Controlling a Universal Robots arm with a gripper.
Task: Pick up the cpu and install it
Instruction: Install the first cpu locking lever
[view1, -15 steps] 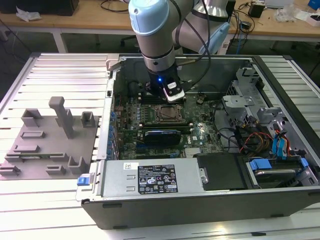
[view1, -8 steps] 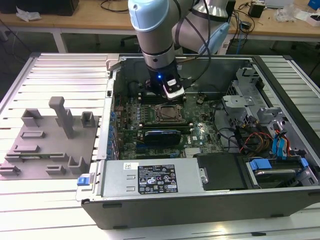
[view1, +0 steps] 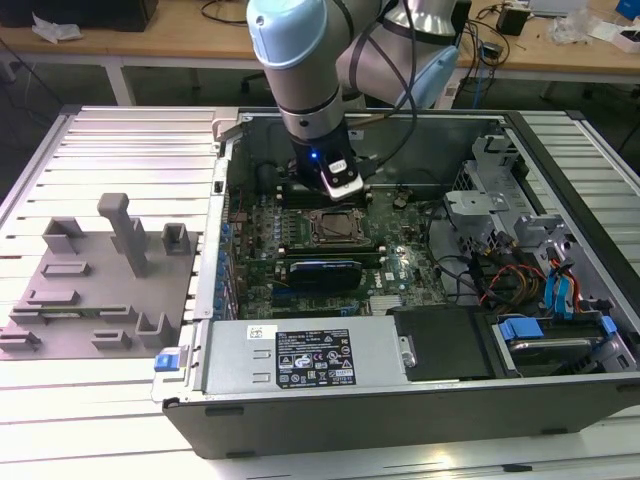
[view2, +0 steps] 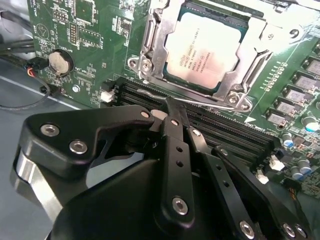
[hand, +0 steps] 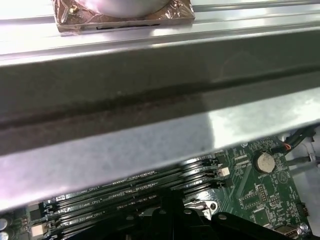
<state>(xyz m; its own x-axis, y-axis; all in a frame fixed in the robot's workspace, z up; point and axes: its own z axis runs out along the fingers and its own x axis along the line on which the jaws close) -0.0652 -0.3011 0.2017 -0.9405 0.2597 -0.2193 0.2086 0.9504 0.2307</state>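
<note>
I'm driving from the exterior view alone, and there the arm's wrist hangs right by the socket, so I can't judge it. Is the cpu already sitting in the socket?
Observer: Yes. In the second wrist view the cpu lies flat in the socket, with the metal bracket framing its rim.
Operator: And where is the gripper relative to it?
Observer: Beside it, not over it. The gripper is at the thin lever along the socket's edge, next to the memory slots. I cannot tell whether it touches the lever.
</note>
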